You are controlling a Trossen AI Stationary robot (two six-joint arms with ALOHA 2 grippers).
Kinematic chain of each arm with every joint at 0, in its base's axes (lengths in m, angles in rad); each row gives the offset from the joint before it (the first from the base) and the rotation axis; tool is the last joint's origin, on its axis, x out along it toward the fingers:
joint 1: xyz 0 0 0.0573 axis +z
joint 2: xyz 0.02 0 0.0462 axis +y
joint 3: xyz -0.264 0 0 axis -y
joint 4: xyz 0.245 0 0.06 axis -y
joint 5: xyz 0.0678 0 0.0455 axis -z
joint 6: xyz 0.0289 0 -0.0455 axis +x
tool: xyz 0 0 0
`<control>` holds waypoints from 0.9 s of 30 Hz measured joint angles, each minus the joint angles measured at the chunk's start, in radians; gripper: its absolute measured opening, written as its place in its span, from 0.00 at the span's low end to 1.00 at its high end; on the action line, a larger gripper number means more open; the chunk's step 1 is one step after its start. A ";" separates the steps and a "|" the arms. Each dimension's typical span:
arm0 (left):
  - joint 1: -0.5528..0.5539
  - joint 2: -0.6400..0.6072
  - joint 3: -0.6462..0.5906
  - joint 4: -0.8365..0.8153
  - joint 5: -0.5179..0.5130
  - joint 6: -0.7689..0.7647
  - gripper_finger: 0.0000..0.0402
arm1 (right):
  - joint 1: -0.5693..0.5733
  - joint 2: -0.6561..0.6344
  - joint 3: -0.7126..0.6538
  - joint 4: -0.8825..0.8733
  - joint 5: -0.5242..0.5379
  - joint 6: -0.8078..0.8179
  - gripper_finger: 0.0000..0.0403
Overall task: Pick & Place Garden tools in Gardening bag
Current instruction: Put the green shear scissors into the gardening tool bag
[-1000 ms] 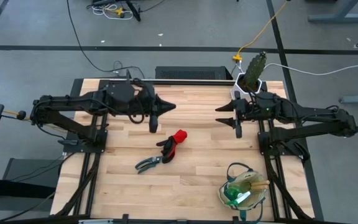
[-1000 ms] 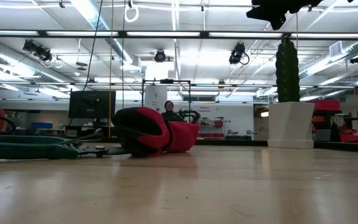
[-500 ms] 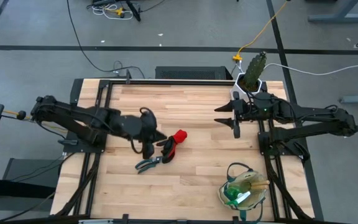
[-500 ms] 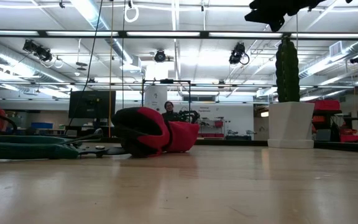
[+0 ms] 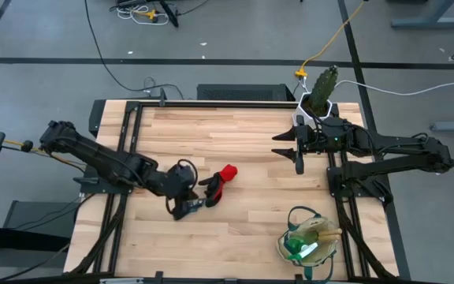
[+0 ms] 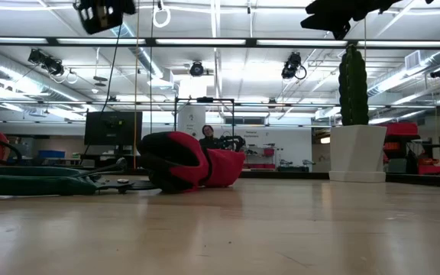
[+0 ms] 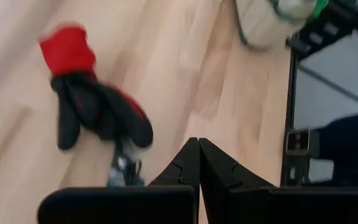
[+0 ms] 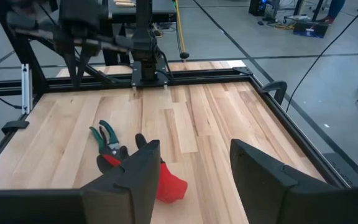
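Pruners (image 5: pixel 186 207), one; gloves (image 5: pixel 219 182), one pair

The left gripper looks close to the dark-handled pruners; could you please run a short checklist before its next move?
1. Left gripper over the green-handled metal pruners: ok.
2. Left jaws open for a grasp: not ok, shut.
3. Red-and-black gloves clear of pruners: cannot tell, they lie very close.
4. Round beige canvas bag clear of the arms: ok.
5. Right gripper parked away, near the cactus in its white pot: ok.
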 joint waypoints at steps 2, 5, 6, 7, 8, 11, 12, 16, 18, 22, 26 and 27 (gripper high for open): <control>-0.008 0.000 -0.031 0.000 0.024 -0.018 0.01 | 0.000 0.000 0.000 -0.001 0.000 0.000 0.49; -0.017 0.000 -0.068 0.004 0.063 -0.033 0.01 | 0.000 0.000 0.000 -0.005 0.000 0.000 0.49; -0.019 0.000 -0.078 0.005 0.076 -0.033 0.02 | 0.000 0.000 0.000 -0.005 0.000 0.000 0.49; -0.020 0.000 -0.089 0.005 0.086 -0.034 0.03 | 0.000 0.000 0.000 -0.005 0.000 0.000 0.49; -0.020 0.000 -0.099 0.004 0.093 -0.034 0.04 | 0.000 0.000 0.000 -0.005 0.000 0.000 0.49; -0.019 0.000 -0.125 0.004 0.100 -0.054 0.08 | 0.000 0.000 0.000 -0.005 0.001 0.000 0.49; -0.018 0.000 -0.129 -0.002 0.100 -0.056 0.09 | 0.000 0.000 0.000 -0.005 0.002 0.000 0.49; -0.015 0.000 -0.135 -0.012 0.115 -0.053 0.14 | 0.000 0.000 0.000 -0.005 0.003 0.000 0.49; -0.008 0.000 -0.135 -0.021 0.140 -0.058 0.17 | 0.000 0.000 0.000 -0.005 0.005 0.004 0.49; 0.019 0.000 -0.135 -0.065 0.254 -0.099 0.26 | 0.000 0.000 0.000 -0.006 0.047 0.005 0.49; 0.053 0.000 -0.135 -0.068 0.366 -0.100 0.35 | 0.000 0.000 -0.001 -0.006 0.056 0.006 0.49; 0.059 0.000 -0.133 -0.070 0.381 -0.098 0.37 | 0.000 0.000 -0.001 -0.006 0.055 0.008 0.49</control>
